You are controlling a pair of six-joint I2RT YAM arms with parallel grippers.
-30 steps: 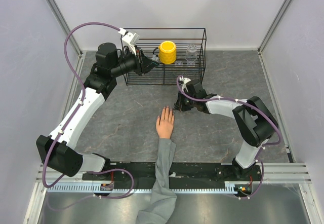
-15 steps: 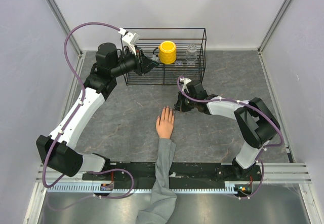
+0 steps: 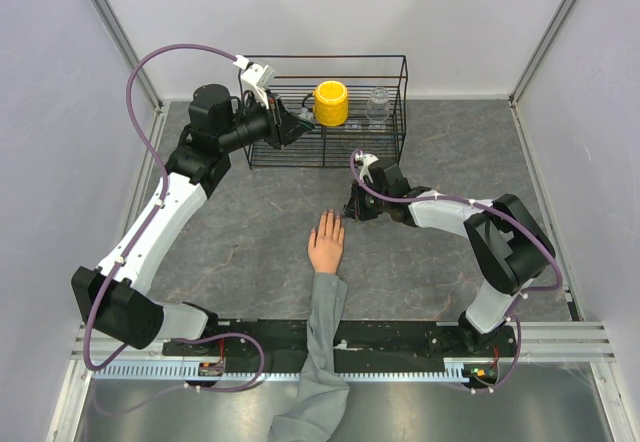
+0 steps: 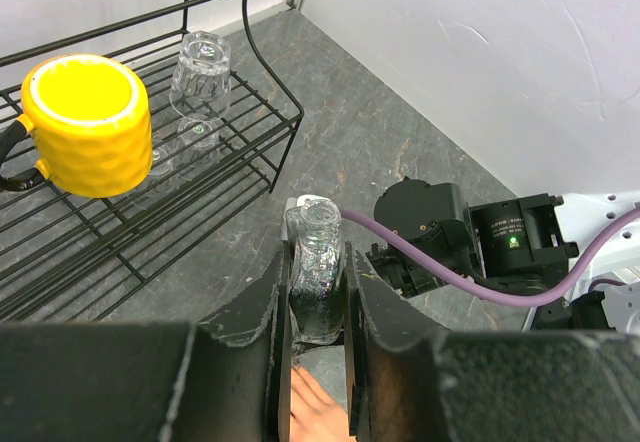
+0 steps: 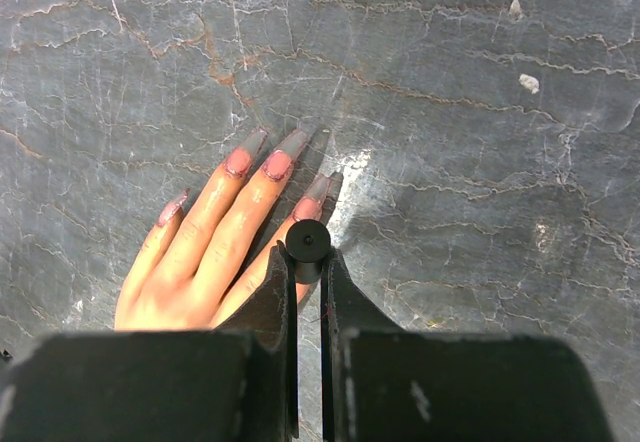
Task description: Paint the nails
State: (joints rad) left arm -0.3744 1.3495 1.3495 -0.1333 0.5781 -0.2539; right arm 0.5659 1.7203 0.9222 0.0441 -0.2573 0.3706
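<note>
The nails (image 5: 278, 165) tip a mannequin hand (image 3: 326, 242) mid-surface, fingers toward 12 o'clock. They look small, stiff and likely slick, suiting light strokes, not gripping. Right jaws pinch a black brush cap (image 5: 307, 239) above them; left jaws clamp a glass bottle (image 4: 318, 262) at 11 o'clock.

Yellow mug (image 3: 331, 103), clear glass (image 3: 378, 105) in wire rack (image 3: 300, 152).

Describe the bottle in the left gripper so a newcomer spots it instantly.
Find the black wire rack at the far side of the table; the left gripper is by its left end. Pinched between its jaws is a small clear bottle, uncapped, dark inside. Unlike the clear tumbler and yellow mug, it is not in the rack.
</note>
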